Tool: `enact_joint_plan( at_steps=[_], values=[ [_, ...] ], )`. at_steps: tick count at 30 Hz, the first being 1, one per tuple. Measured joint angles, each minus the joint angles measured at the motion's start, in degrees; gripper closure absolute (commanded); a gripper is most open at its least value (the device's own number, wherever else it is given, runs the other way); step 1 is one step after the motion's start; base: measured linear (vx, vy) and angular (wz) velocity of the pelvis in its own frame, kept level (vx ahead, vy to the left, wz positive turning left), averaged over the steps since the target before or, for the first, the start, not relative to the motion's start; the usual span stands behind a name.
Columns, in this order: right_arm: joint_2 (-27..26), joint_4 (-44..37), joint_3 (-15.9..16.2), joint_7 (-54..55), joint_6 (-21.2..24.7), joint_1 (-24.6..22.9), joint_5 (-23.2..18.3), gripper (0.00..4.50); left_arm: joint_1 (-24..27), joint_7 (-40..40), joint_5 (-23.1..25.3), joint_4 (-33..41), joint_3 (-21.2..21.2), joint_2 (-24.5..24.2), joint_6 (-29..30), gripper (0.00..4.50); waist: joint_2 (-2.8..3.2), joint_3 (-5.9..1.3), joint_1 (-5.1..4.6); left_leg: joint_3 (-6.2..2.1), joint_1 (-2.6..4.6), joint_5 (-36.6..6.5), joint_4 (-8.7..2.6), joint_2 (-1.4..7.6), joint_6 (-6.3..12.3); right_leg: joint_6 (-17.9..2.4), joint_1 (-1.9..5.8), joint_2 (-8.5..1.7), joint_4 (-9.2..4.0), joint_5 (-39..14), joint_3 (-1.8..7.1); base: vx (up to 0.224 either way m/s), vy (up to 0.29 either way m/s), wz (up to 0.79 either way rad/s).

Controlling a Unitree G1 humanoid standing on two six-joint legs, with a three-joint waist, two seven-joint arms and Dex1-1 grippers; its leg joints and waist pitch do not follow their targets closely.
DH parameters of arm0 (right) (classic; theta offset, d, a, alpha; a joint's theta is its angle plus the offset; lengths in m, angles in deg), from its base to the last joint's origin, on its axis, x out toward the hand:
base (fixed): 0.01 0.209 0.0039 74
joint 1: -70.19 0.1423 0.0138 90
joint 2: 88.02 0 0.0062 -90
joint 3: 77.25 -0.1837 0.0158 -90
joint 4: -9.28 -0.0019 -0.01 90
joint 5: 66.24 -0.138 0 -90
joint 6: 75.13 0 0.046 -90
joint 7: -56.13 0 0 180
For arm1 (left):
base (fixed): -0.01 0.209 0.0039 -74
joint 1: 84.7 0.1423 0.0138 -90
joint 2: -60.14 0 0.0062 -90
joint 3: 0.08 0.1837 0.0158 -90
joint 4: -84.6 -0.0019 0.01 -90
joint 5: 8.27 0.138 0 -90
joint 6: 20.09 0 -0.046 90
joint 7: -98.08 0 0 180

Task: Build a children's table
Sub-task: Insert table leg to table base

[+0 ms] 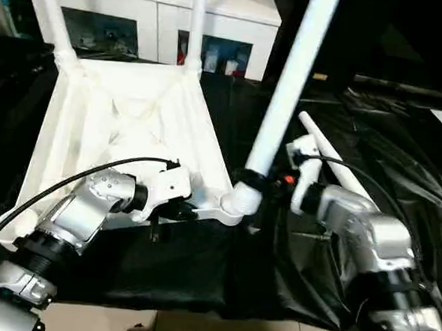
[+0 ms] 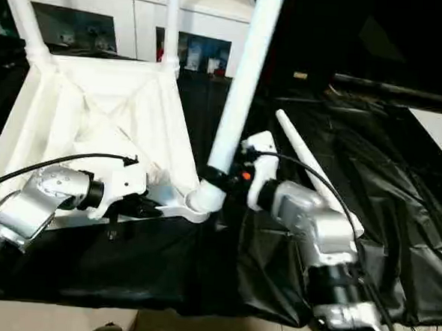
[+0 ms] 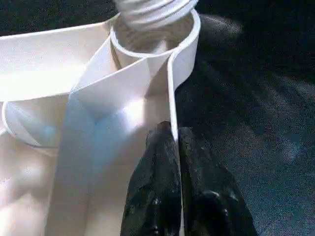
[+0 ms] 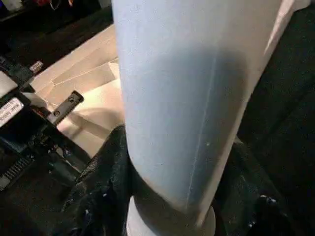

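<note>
- the children's table [image 1: 126, 122] lies upside down on the black-draped bench [image 1: 199, 277], ribbed underside facing up, in front of me and a little to my left.
- two legs [image 1: 54, 16] already stand up from the far corner sockets, near a white cabinet [image 1: 229, 31] behind the bench.
- my left pincer [image 3: 172, 147] is pinched narrow on the thin rim of the tabletop, one black finger each side of the wall, just beside the near right corner socket [image 3: 157, 34]. it holds the top down.
- my right pincer [image 1: 261, 181] is wrapped around the lower end of a third leg [image 1: 290, 80], close above the socket. the jaws stand about half spread, filled by the tube.
- that leg leans away to the right, not upright; its threaded end sits at the mouth of the socket, and i cannot tell how deep it has gone.
- a fourth leg [image 1: 334, 161] lies loose on the cloth beyond my right forearm.
- i judge the step in hand to be seating the third leg, with one more to go after it.
- the next move calls for bringing the leg upright over the socket, then pressing or turning it home while the left pincer keeps the top from sliding.
</note>
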Motion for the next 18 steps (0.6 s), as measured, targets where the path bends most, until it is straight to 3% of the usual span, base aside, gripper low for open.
enact_joint_plan(
  at_steps=[18],
  values=[
    [-1.7, 4.8, 0.3, -0.8, -3.7, 1.0, 1.2, 2.64, -1.4, 0.7, 0.0, -2.8, -0.4, 1.3, -1.4, 4.5, 0.27, 0.18, -0.06, -0.01, -0.05, 0.0, -0.1, 0.0, 0.0, 0.0, -0.02, 0.0, -0.07, 0.0, 0.0, 0.0, 0.0, 0.0]
  ],
)
